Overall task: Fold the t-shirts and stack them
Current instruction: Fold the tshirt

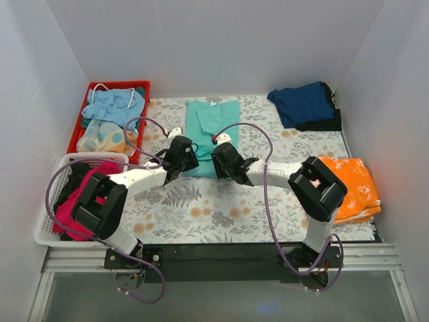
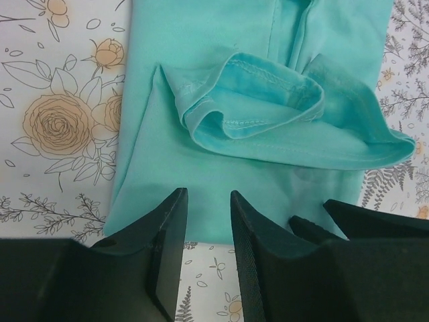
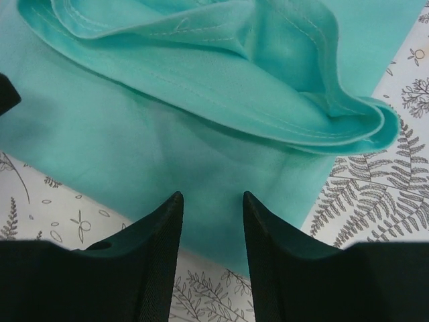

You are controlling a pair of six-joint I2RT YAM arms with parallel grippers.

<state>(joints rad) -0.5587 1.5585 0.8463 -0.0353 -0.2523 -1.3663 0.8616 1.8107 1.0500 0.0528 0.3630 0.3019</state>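
Lying folded on the floral-print desk (image 2: pixel 60 121), the plain teal-green cloth t-shirt (image 2: pixel 268 174) stretches beneath and ahead of the left gripper (image 2: pixel 208 201) and right gripper (image 3: pixel 212 201), both spread, pinching nothing.

We see a floral tablecloth (image 1: pixel 201 215), red crate (image 1: pixel 119 84) far left, white basket (image 1: pixel 48 201) nearer, white walls (image 1: pixel 221 47).

The teal t-shirt (image 1: pixel 213 124) is laid out upper centre, folded narrow, hem rumpled; navy t-shirt (image 1: pixel 301 104) is piled upper right.
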